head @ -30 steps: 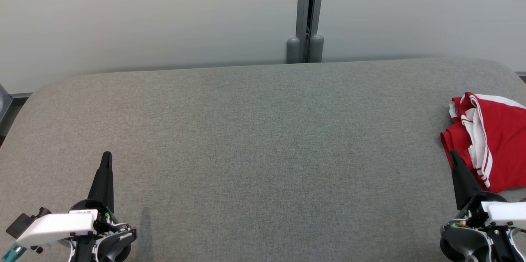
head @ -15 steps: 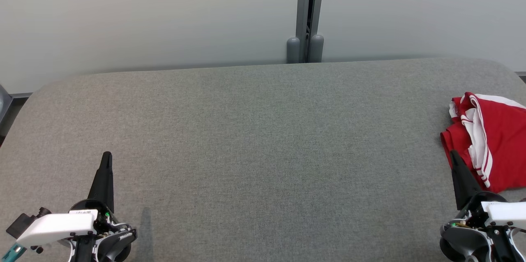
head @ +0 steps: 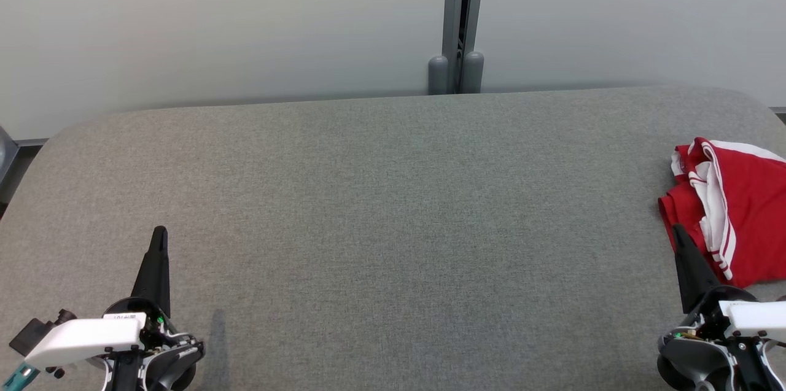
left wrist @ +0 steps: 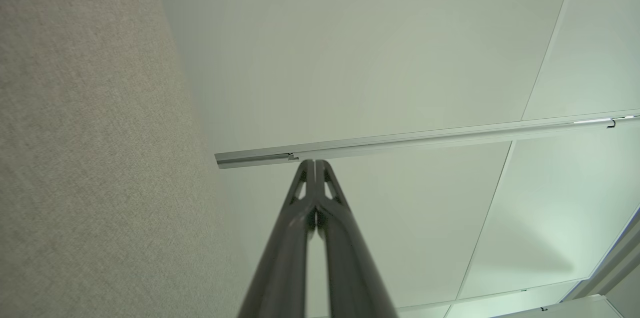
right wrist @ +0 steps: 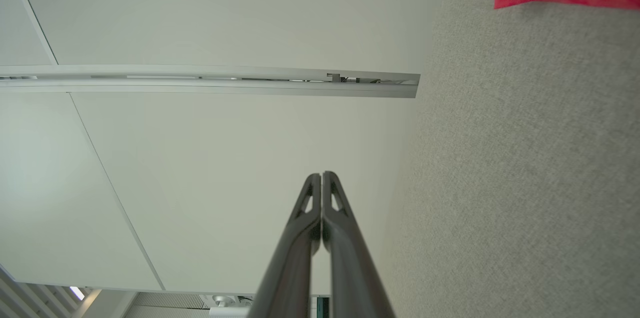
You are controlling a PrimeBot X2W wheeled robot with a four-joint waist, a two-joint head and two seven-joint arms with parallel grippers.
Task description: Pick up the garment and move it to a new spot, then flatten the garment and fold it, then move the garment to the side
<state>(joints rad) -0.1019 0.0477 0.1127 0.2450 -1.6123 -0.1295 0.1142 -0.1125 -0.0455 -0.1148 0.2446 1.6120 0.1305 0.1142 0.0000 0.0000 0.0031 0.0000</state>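
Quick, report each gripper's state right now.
Left gripper: shut, empty.
Right gripper: shut, empty, not gripping the red garment.

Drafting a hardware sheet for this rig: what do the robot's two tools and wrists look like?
The left tool and right tool each have two long, dark, tapering fingers with triangular cut-outs near the tips, on round black bases with white housings. The left shows a green light and a teal end piece.

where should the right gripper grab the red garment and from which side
Probably the bunched edge nearest the right gripper, approached from above on the table-centre side of the garment. The layered folds there look raised off the table, giving something to pinch; the jaws are shut, so open first.
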